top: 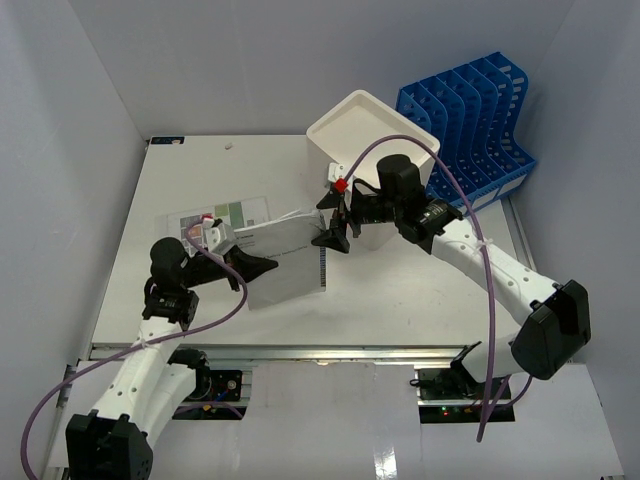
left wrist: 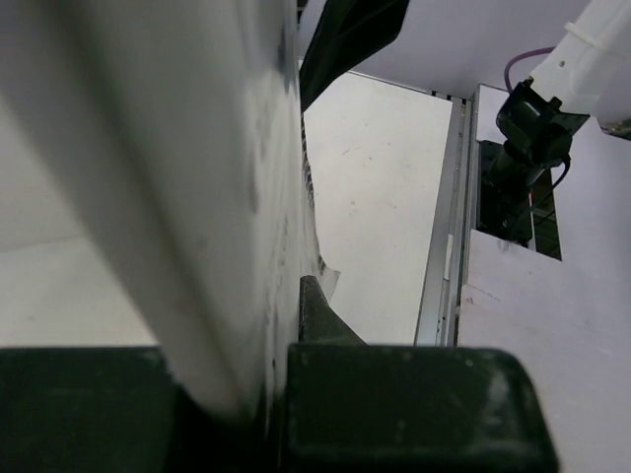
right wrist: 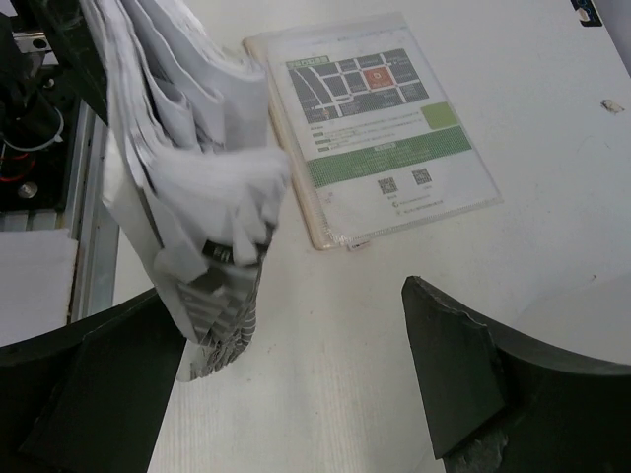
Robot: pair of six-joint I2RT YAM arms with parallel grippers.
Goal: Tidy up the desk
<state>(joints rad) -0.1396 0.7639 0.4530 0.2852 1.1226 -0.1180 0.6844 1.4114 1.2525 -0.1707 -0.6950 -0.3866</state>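
**White worktop [top: 400, 290], papers clamped on left, right end effector open**

White worktop filled the middle of the overhead view, with its metal rail [top: 300, 352] along the near edge just ahead of both arm bases. Left end effector [top: 252, 266] was closed on a paper stack [top: 285, 262], gripping its left end. The stack was held up above the worktop, left of centre. In the left wrist view the sheets sat pinched between the black fingers [left wrist: 414, 414]. Right end effector [top: 333, 218] was open, jaws wide apart, at the stack's right end and holding nothing. The right wrist view showed the stack's fanned corner just beside one finger; contact could not be told. A map sheet [right wrist: 380, 128] in a clear sleeve lay flat on the worktop behind the stack, near it. A white box [top: 372, 130] stood at the far edge, behind the right end effector. A blue rack [top: 470, 120] stood just right of the box at the far right corner.
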